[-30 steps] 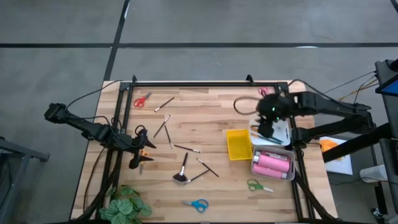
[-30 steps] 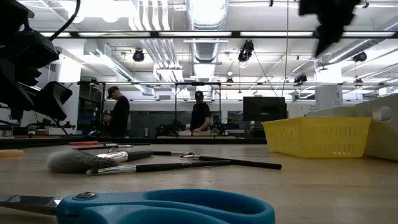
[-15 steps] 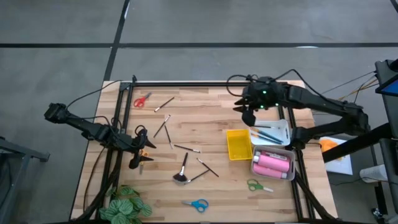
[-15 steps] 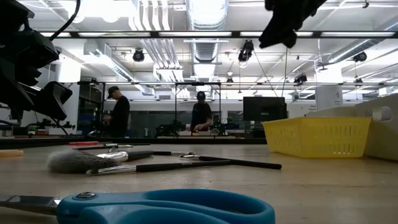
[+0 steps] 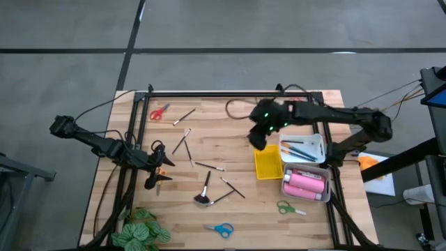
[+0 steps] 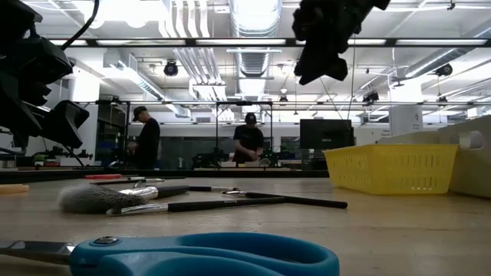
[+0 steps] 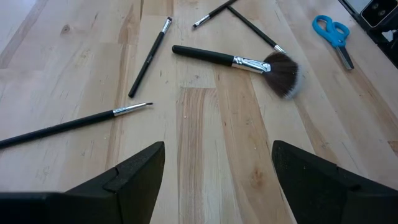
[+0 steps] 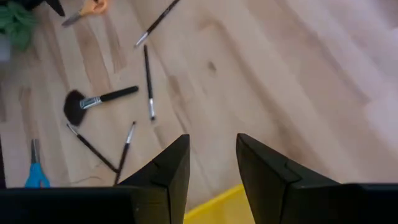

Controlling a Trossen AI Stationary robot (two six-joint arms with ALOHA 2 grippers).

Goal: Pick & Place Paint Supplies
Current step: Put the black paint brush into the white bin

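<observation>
From my station I see a desk point(image 5: 230, 118) of pale wood planks edged by a dark frame. A yellow tray point(image 5: 267, 162) sits right of centre, with a white tray point(image 5: 318, 146) just beside it on the right. A leafy green plant point(image 5: 143, 229) fills the near left corner. Grey floor point(image 5: 209, 35) with dark lines surrounds the desk. Across the room, in the low view, two people point(image 6: 146, 142) stand at benches under ceiling ducts point(image 6: 253, 23).

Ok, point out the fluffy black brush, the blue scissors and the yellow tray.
fluffy black brush point(image 7: 283, 66), left wrist view, on the bristle head.
blue scissors point(image 5: 223, 228), high view, on the handles.
yellow tray point(image 5: 267, 162), high view, on its floor.
</observation>
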